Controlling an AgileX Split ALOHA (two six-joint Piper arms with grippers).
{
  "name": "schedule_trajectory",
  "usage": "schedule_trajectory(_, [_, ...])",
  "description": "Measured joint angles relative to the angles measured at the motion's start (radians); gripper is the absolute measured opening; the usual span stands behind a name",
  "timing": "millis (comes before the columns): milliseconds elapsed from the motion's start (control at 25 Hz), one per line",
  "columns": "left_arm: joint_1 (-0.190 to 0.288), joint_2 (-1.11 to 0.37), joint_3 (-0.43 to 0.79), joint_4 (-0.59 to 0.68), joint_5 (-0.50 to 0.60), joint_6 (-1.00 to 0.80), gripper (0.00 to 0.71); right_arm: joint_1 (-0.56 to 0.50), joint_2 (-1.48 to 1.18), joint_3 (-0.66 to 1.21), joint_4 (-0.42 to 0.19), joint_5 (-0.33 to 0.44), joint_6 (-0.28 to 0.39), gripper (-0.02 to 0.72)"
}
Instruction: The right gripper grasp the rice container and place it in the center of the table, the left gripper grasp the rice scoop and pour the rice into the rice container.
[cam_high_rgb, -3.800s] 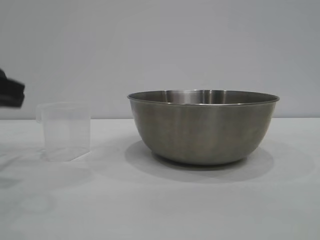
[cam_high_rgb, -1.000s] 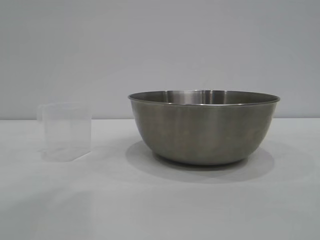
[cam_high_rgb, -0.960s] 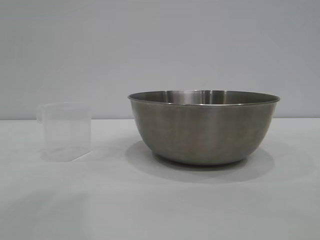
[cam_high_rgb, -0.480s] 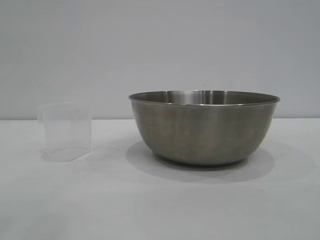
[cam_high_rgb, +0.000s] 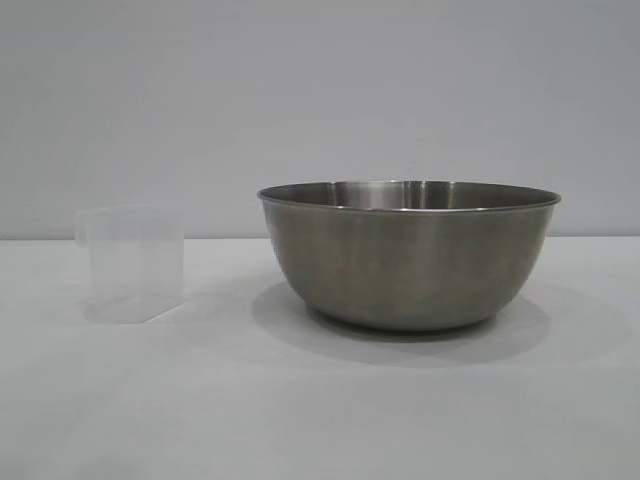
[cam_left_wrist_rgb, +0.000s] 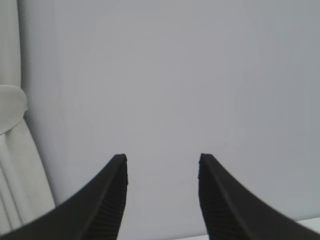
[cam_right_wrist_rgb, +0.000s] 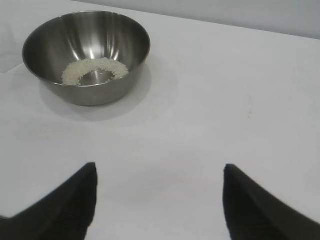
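The rice container (cam_high_rgb: 408, 255), a big steel bowl, stands on the white table (cam_high_rgb: 320, 410) a little right of centre. Seen from the right wrist, the rice container (cam_right_wrist_rgb: 50, 80) holds a ring of pale rice (cam_right_wrist_rgb: 94, 69) on its floor. The rice scoop (cam_high_rgb: 133, 263), a clear plastic cup, stands upright and empty to the bowl's left, its handle on its left side. My right gripper (cam_right_wrist_rgb: 159, 170) hangs open over bare cloth, well away from the bowl. My left gripper (cam_left_wrist_rgb: 162, 161) is open with nothing between its fingers and faces a plain grey wall.
A plain grey wall (cam_high_rgb: 320, 90) runs behind the table. Pale folded fabric (cam_left_wrist_rgb: 12, 150) shows at one side of the left wrist view. White cloth stretches in front of the bowl and the cup.
A few seconds ago a dark gripper stood at the far left edge next to the cup; it has left the exterior view. Bowl and cup have stayed put over the last second.
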Motion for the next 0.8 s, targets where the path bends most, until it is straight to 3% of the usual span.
schedule_trajectory(200, [0.000,0.000,0.000,0.023,-0.003,0.000,0.288,0.000,0.000,0.000,0.000,0.000,0.000,0.494])
schedule_trajectory(320, [0.000,0.000,0.000,-0.152,-0.005,0.139,0.288,0.000,0.000,0.000,0.000,0.000,0.000,0.494])
schedule_trajectory(400, [0.000,0.000,0.000,-0.445,0.006,0.416,0.288,0.000,0.000,0.000,0.000,0.000,0.000,0.494])
schedule_trajectory(560, [0.000,-0.010,-0.017,-1.257,0.147,1.367,0.288,0.000,0.000,0.000,0.000,0.000,0.000,0.494])
schedule_trajectory(640, [0.000,-0.037,-0.019,-1.575,0.223,1.706,0.288,0.000,0.000,0.000,0.000,0.000,0.000,0.494])
schedule_trajectory(720, [0.000,-0.084,-0.021,-1.735,0.294,1.809,0.288,0.000,0.000,0.000,0.000,0.000,0.000,0.494])
schedule_trajectory(800, [0.000,-0.101,-0.029,-1.736,0.360,1.798,0.288,0.000,0.000,0.002,0.002,0.000,0.000,0.494])
